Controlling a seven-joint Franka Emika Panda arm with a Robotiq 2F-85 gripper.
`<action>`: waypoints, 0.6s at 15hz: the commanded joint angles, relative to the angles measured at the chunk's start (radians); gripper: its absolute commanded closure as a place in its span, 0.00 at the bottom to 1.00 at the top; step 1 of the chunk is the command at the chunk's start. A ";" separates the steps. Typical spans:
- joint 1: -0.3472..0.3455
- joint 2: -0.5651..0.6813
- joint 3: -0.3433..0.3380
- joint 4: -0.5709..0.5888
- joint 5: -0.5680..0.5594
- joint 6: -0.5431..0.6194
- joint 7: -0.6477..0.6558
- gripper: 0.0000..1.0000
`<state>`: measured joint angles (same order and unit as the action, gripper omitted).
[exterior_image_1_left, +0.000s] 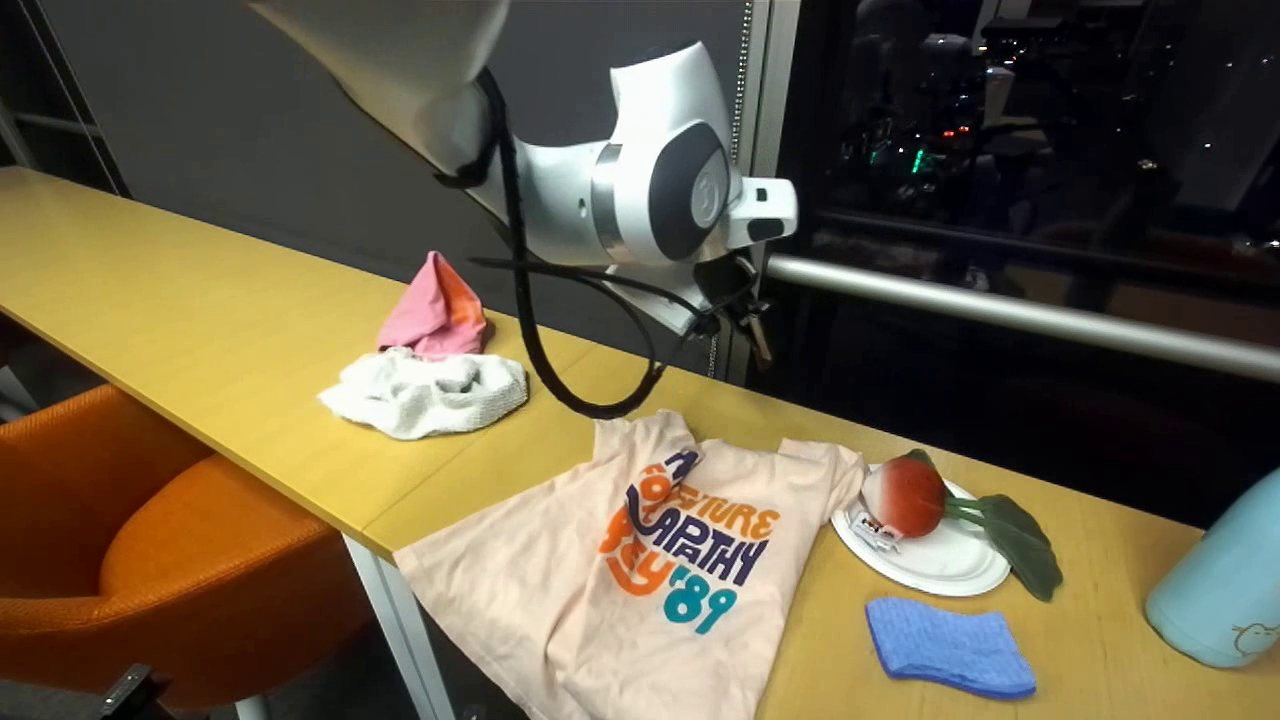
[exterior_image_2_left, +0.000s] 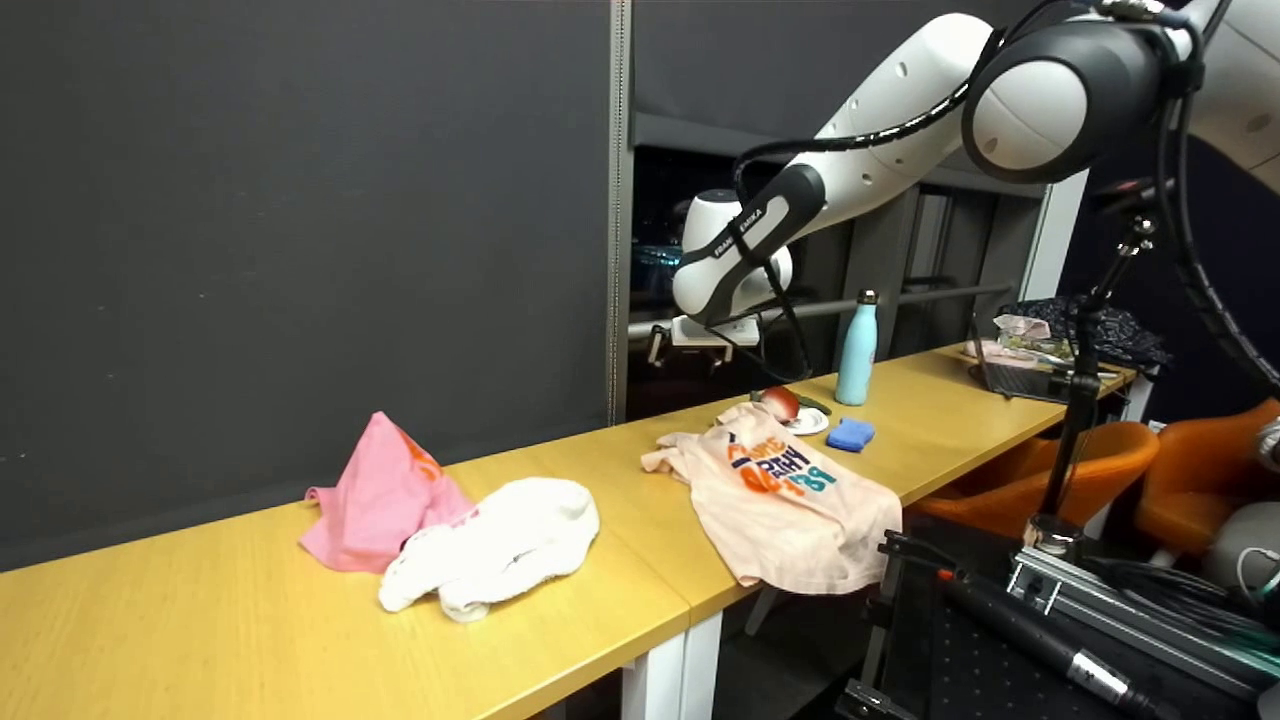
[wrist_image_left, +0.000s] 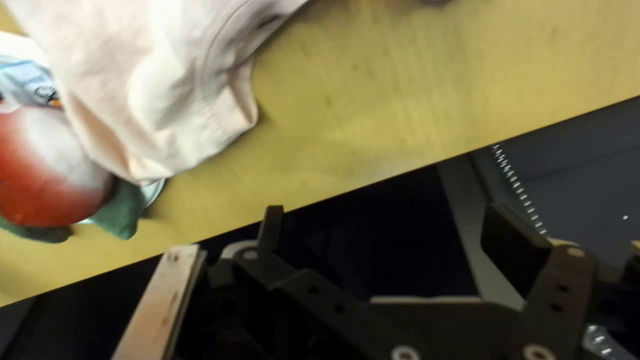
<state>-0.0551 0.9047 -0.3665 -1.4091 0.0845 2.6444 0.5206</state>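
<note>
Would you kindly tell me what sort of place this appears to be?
Probably an office or similar workspace: a long yellow tabletop runs beside a large window, orange chairs stand along it, and what looks like a laptop sits on it.

The wrist view's top edge crops the shirt (wrist_image_left: 145, 80)

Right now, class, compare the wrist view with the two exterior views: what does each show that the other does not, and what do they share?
Only the wrist view: round bolt heads on the black, open jaws, close up.

Only the exterior views, in both: the white robot arm, peaked pink cloth, crumpled white towel, rectangular blue cloth or sponge, tall light-blue bottle, orange upholstered chair, and multicoloured lettering on the peach fabric shirt.

Shared: that shirt, the round red-and-white toy-like vegetable with green leaves, the white round plate and the yellow wooden table.
</note>
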 joint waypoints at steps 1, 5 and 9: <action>0.009 -0.088 0.091 -0.137 0.017 0.055 -0.047 0.00; 0.016 -0.129 0.161 -0.233 0.025 0.097 -0.083 0.00; 0.021 -0.140 0.201 -0.301 0.032 0.111 -0.106 0.00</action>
<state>-0.0307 0.8119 -0.1992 -1.6251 0.0882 2.7304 0.4611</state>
